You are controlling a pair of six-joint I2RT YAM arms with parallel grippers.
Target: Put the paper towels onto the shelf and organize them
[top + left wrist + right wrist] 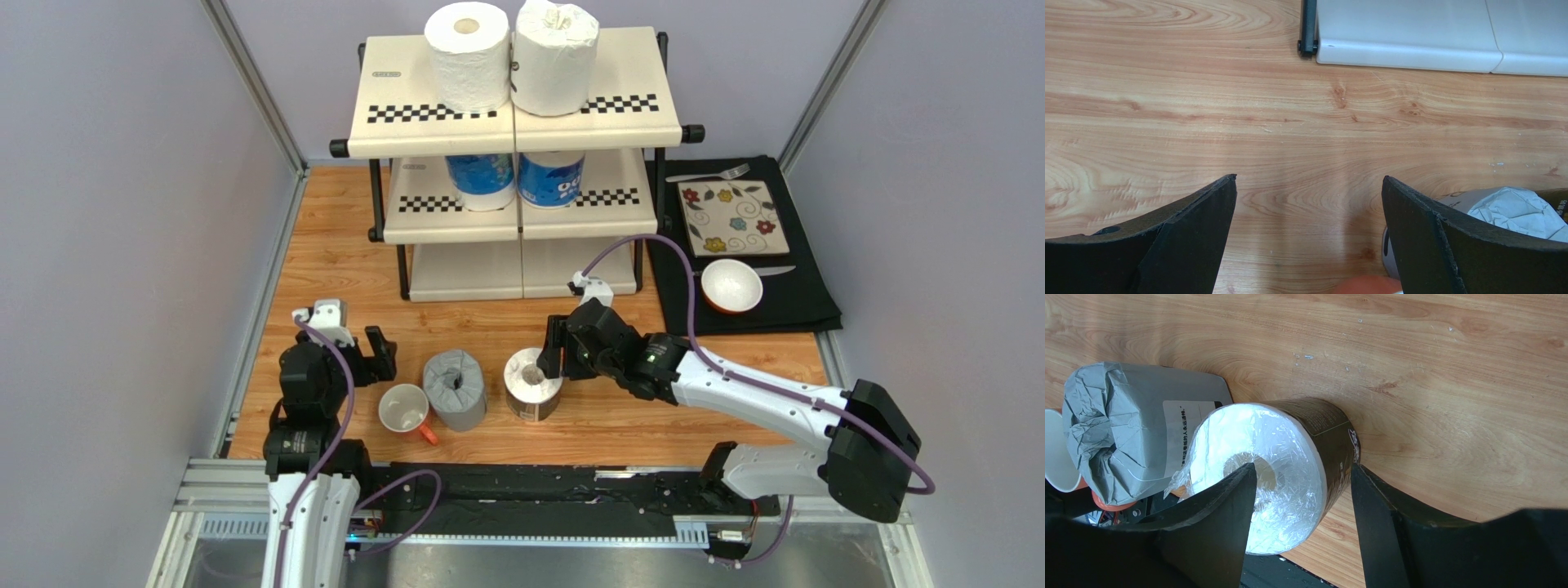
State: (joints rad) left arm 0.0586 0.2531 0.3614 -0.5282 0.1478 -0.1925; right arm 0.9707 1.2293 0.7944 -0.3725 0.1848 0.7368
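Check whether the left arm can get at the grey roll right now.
Probably yes, from above: the left end effector is open and nothing covers the grey roll. The mug close beside it likely blocks a sideways approach.

Lower left: left arm (304,404) folded upright, left end effector (358,343) pointing only slightly down, fingers wide apart. Right arm (761,395) stretched in from lower right; right end effector (548,358) at centre, angled down, fingers parted less widely.

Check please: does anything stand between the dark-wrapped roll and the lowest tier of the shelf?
Nothing visible does. Only bare wooden table lies between the dark-wrapped roll and the lowest tier of the shelf. The grey roll and the mug stand to its left, out of that path.
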